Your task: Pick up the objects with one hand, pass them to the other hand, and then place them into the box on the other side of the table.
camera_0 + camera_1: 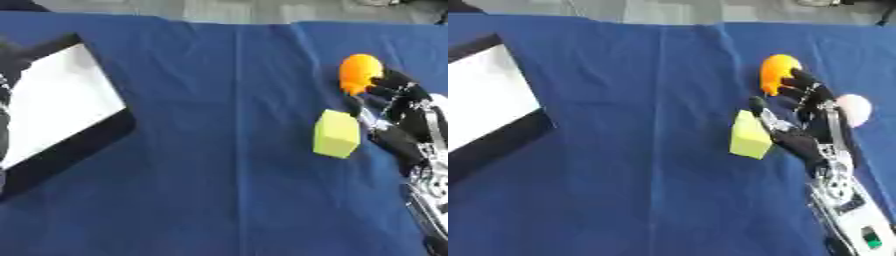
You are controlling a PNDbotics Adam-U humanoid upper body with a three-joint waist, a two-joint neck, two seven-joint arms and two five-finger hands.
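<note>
An orange rounded object (359,70) lies on the blue cloth at the right. A yellow-green block (336,134) sits just in front of it. My right hand (802,137) comes in from the lower right and is to the right of the two. Its fingers are stretched out with their tips in the air above the orange object's right side, and its thumb points up beside the block's top corner. The fingers are open and curl round nothing. At the far left edge a dark bit of my left arm (7,100) shows over the box.
A black box with a white inside (87,145) lies askew at the left. A pale round thing (855,110) rests behind my right hand, near the right edge. Blue cloth (227,150) covers the table, with a crease down the middle.
</note>
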